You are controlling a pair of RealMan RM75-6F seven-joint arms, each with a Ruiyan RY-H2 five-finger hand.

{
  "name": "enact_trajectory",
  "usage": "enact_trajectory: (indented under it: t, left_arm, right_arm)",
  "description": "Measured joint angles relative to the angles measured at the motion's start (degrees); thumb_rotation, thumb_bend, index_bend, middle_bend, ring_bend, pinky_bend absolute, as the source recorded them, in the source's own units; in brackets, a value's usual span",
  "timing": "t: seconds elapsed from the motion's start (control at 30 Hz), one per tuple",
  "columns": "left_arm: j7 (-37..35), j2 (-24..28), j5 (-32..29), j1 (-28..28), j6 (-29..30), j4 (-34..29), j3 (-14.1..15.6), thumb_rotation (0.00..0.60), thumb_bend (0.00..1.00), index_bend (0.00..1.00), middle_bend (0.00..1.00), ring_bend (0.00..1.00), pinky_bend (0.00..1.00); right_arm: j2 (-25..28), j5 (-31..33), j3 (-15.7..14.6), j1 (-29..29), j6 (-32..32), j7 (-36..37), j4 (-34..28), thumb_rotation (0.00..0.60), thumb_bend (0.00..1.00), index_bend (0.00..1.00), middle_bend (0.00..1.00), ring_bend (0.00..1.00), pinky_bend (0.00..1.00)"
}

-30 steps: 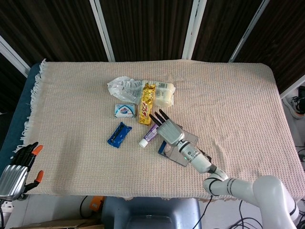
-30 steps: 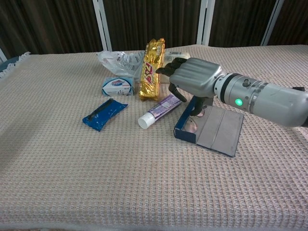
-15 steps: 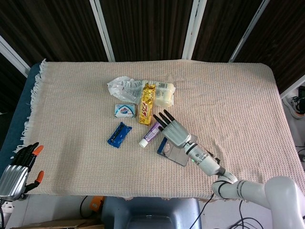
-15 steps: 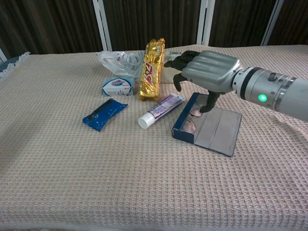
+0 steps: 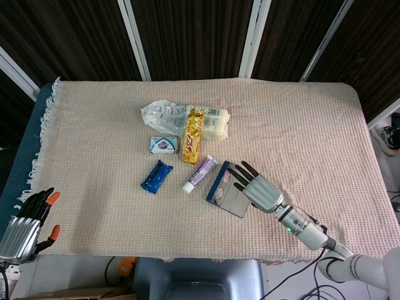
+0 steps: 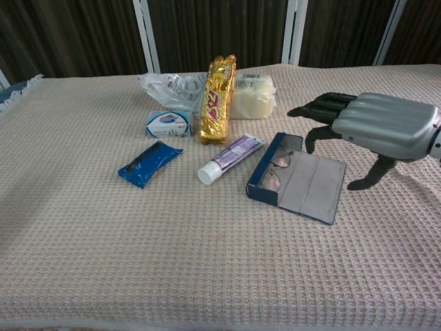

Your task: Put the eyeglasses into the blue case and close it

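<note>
Both hands empty, fingers spread | right hand (image 6: 386, 127) beside open blue case (image 6: 300, 181) | eyeglasses (image 6: 275, 172) inside | left hand (image 5: 25, 215) off table edge

The right hand (image 6: 386, 134) hovered palm down, fingers (image 6: 324, 105) spread and pointing toward ten o'clock, holding nothing; the left hand (image 5: 24, 220) hung at eight o'clock.

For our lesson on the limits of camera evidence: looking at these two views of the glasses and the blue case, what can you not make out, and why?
- Head view: the eyeglasses are too small to tell how they sit in the blue case.
- Head view: the right robot hand covers part of the case lid.
- Chest view: the right robot hand is cut off by the right edge.
- Chest view: the left robot hand is out of frame.
- Both views: print on the toothpaste tube is too small.
</note>
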Motion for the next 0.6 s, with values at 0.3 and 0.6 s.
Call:
enact_trajectory:
  t: [0.3,0.6]
  left_arm:
    - [0.8,-0.2,-0.5,-0.2,-0.7,-0.1,-0.1,0.6,0.43,0.0,0.0,0.0,0.1]
    - [1.9,-0.5,-1.0,-0.5,-1.4,-0.3,-0.3,0.6,0.43,0.0,0.0,0.0,0.1]
  right_arm:
    - [-6.5,-5.9,-2.5,-2.4,7.3,16.5,20.8,0.6,0.32,0.59,0.11,0.0,0.0]
    - [-12.7,-9.0,-4.5,-2.3,8.6,34.1,35.3,0.6,0.34,0.55,0.11,0.0,0.0]
